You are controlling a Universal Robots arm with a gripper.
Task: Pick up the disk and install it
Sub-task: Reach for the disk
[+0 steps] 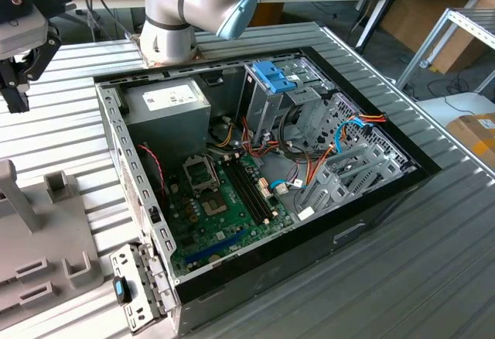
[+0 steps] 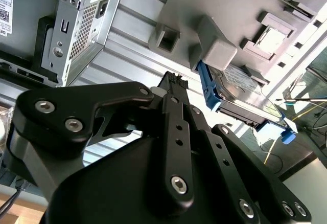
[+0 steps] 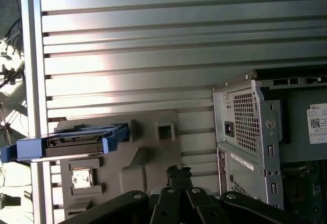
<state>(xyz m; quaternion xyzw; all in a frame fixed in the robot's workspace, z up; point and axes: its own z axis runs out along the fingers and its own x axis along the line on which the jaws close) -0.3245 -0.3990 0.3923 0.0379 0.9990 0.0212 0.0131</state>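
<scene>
The disk (image 3: 71,144) stood on its long edge in a grey holder (image 3: 153,152) at the table's (image 3: 153,45) edge. Its long axis ran along the table's ribs, and one blue-tabbed end jutted past that edge. In the second wrist view a white printed label (image 2: 240,81) covered its broad face. The gripper (image 3: 179,171) hovered near the holder, fingers pressed together, holding nothing. The power supply (image 1: 166,103) in the open case (image 1: 363,223) also bore a white label.

We see the ribbed metal tabletop (image 3: 153,45) gleaming, a matt grey plastic fixture (image 3: 163,150), the disk (image 3: 71,143) railed in smooth blue plastic, and the computer case (image 3: 245,127) of bare perforated steel.
</scene>
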